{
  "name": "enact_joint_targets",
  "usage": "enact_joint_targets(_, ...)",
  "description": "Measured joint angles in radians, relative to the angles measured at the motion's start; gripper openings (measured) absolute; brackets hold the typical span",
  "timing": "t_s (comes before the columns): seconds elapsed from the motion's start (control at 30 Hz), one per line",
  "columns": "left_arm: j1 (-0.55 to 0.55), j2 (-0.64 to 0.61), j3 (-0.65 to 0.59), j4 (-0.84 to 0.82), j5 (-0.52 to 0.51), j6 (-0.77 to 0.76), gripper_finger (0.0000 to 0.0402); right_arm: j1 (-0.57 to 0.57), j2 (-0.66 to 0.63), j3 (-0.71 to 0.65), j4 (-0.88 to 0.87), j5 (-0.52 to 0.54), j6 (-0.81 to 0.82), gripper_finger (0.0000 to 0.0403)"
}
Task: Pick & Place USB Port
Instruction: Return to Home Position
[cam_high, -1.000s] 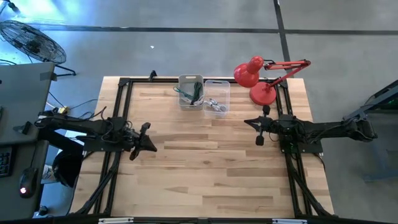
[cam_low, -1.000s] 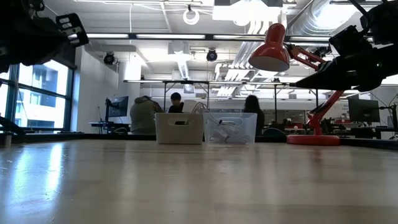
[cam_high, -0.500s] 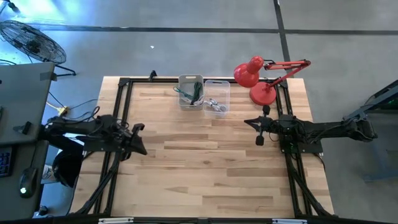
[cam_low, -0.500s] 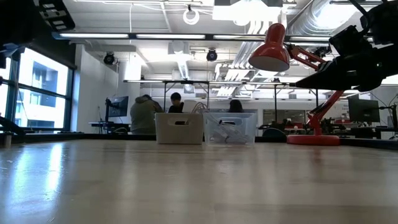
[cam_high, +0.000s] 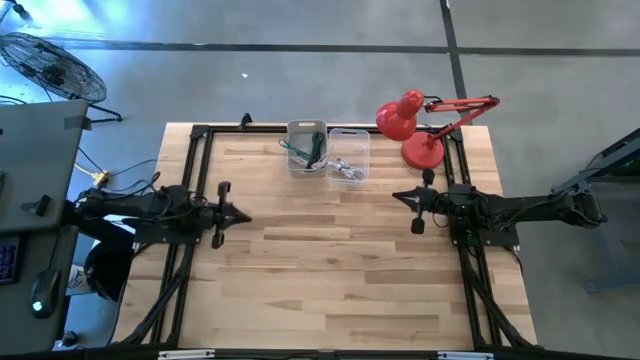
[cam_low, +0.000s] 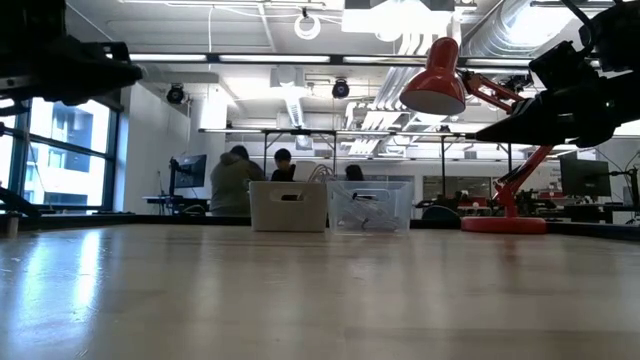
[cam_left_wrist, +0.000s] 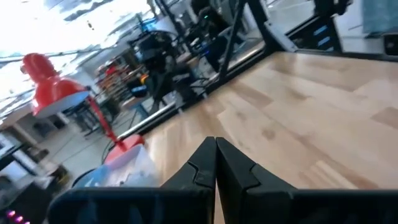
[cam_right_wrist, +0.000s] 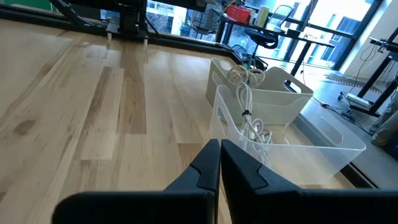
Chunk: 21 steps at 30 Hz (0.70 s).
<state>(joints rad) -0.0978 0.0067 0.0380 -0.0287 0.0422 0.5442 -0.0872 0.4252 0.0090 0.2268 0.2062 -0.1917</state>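
Two small bins stand side by side at the table's far middle. The white bin holds green cables; the clear bin holds white cables. My left gripper hovers above the table's left part, shut and empty, its fingers closed together. My right gripper hovers above the right part, pointing toward the bins, also shut and empty. Both bins rest on their bases.
A red desk lamp stands at the far right corner, its head over the table beside the clear bin. Black frame rails run along the table's left, right and far sides. Bare wood spreads between the arms. People sit in the room behind.
My left arm has moved a little toward the table's far side and its wrist has turned, so the gripper now lies level, pointing toward the right side. The right arm and the bins have kept still.
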Motion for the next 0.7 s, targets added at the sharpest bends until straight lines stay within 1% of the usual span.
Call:
enact_joint_targets(0.2,0.000,0.000,-0.001,0.019,-0.097,0.004,0.0000,0.000,0.000,0.000,0.000,0.000,0.000,0.0008)
enact_joint_targets(0.33,0.000,0.000,0.000,0.014,-0.132,0.051,0.0000,0.000,0.000,0.000,0.000,0.000,0.000,0.0005)
enact_joint_targets(0.7,0.000,0.000,0.004,-0.010,-0.132,0.053,0.0000,0.000,0.000,0.000,0.000,0.000,0.000,0.0008)
